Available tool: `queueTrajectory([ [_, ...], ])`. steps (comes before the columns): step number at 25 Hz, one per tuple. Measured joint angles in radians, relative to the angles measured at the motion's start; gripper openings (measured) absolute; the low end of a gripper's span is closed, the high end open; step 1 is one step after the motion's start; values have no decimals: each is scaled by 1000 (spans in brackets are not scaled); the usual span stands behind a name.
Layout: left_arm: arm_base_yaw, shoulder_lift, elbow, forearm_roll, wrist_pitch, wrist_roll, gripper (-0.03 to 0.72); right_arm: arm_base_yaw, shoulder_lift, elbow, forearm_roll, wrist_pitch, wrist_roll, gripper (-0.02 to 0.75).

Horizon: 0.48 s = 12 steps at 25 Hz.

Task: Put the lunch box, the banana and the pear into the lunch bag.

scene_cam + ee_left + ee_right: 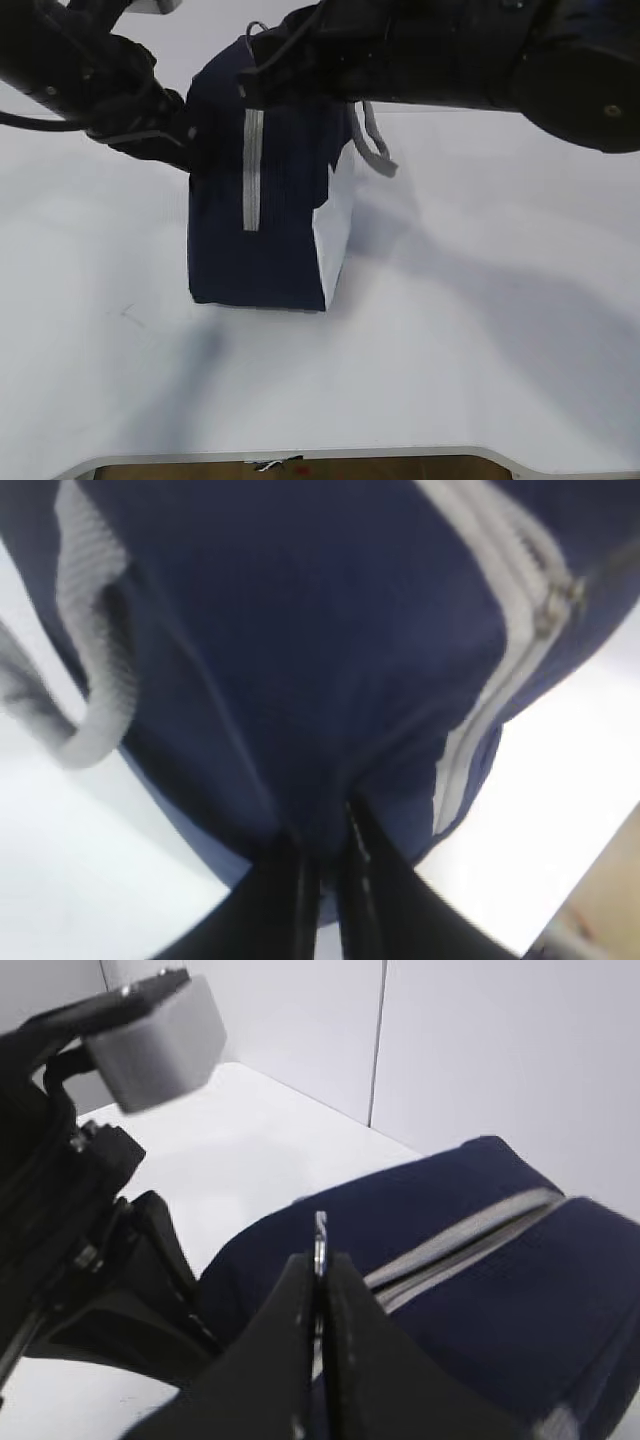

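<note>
Clearly the lunch bag stands mid-frame, zipped; left gripper pinches its fabric, right gripper clamps the ring pull — either thin hold could slip and the bag topple.

Lunch bag: matt navy woven cloth, creased. Zipper: grey tape, dull. Handle: grey ribbed webbing, coarse. Side panel: white, smooth. Ring pull: thin, possibly metal. Gripper fingers: glossy black plastic. Table: smooth matt white.
</note>
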Motion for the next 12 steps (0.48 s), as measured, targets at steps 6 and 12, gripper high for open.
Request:
queueTrajectory([
  [6,-1,-21,0,125,61,38,8,2,19,-40,-24,36,0,17],
  [12,-1,-55,0,179,122,43,6,4,69,-140,-107,114,0,17],
])
